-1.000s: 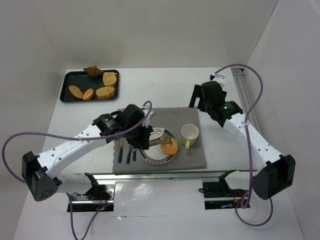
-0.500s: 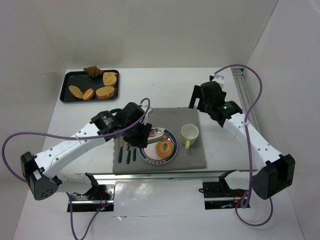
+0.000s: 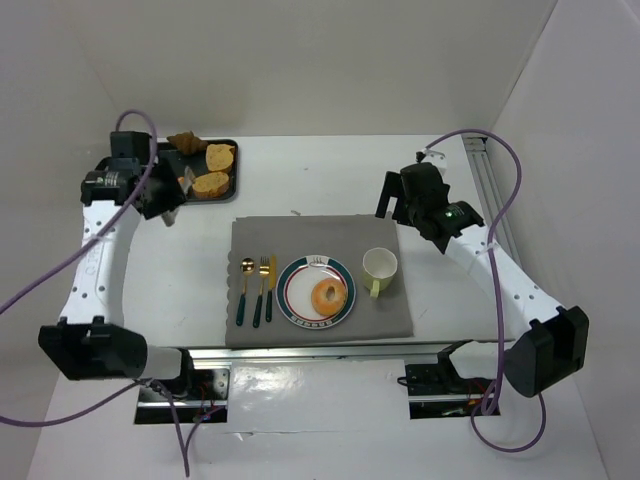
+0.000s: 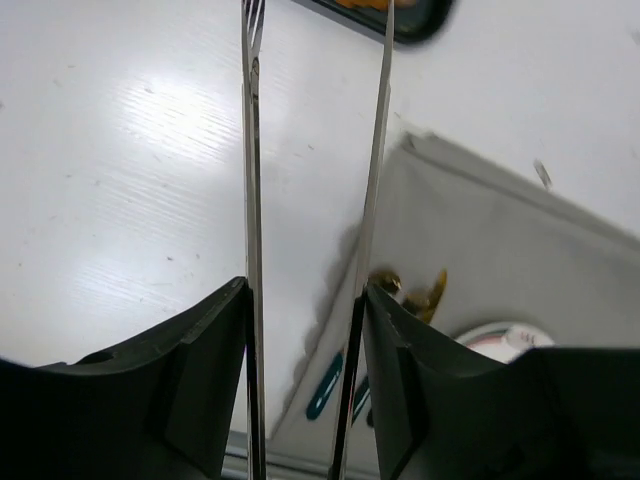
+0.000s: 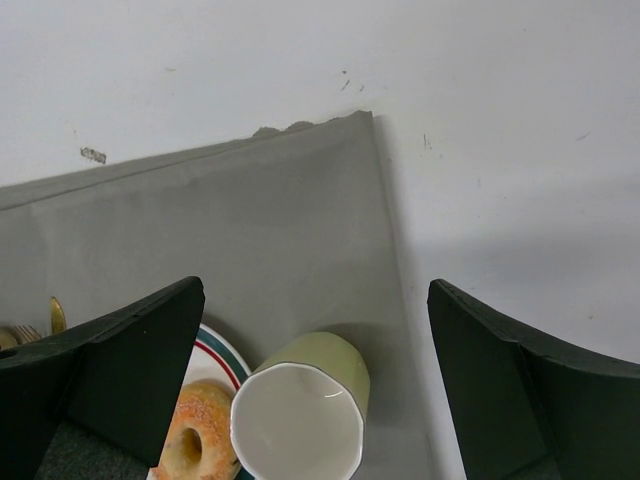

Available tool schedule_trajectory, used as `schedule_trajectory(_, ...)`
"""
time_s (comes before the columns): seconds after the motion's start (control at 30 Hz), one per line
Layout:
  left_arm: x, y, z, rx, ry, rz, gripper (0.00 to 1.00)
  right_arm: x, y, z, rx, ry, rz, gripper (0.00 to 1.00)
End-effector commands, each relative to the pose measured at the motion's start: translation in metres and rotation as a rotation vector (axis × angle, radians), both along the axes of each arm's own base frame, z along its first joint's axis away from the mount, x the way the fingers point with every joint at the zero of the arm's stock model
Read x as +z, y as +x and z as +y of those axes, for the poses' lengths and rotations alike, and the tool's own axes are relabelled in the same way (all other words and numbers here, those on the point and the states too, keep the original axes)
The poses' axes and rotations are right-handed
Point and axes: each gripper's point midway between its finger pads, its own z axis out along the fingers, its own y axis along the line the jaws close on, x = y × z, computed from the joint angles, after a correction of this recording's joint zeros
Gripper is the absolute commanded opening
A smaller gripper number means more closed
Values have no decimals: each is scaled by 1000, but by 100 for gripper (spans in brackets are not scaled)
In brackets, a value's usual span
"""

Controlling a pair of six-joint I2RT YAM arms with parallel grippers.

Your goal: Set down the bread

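Note:
A sugared bagel (image 3: 328, 295) lies on the striped plate (image 3: 300, 310) on the grey placemat (image 3: 390, 315); it also shows in the right wrist view (image 5: 195, 440). My left gripper (image 3: 168, 195) holds metal tongs (image 4: 250, 200), by the black bread tray (image 3: 130, 185). The tong blades stand apart with nothing between them, their tips at the tray's edge (image 4: 415, 25). My right gripper (image 3: 395, 200) is open and empty above the mat's far right corner, and in the right wrist view (image 5: 315, 300) the cup lies below it.
The tray holds several bread pieces (image 3: 220, 155) and a croissant (image 3: 185, 142). A pale green cup (image 3: 378, 265) stands right of the plate. A spoon, fork and knife (image 3: 257, 290) lie left of the plate. A rail (image 3: 490, 190) runs along the right.
My left arm has swung from the plate back to the far-left tray with the tongs, leaving the bagel on the plate. The right arm has not moved.

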Motion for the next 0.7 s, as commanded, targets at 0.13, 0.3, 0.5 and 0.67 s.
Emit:
schedule_trajectory(0.13, -25, 51, 89, 233, -117, 11, 62, -6, 10, 11, 36, 25, 7, 100)
schedule_trajectory(0.3, -38, 78, 143, 338, -222, -57, 59, -22, 13, 19, 63, 36, 40, 100)
schedule_trajectory(0.5, -49, 112, 165, 357, -232, -46, 59, -37, 20, 22, 69, 37, 78, 100)
schedule_trajectory(0.67, -61, 121, 176, 370, -238, -25, 58, -36, 28, 25, 69, 36, 81, 100)
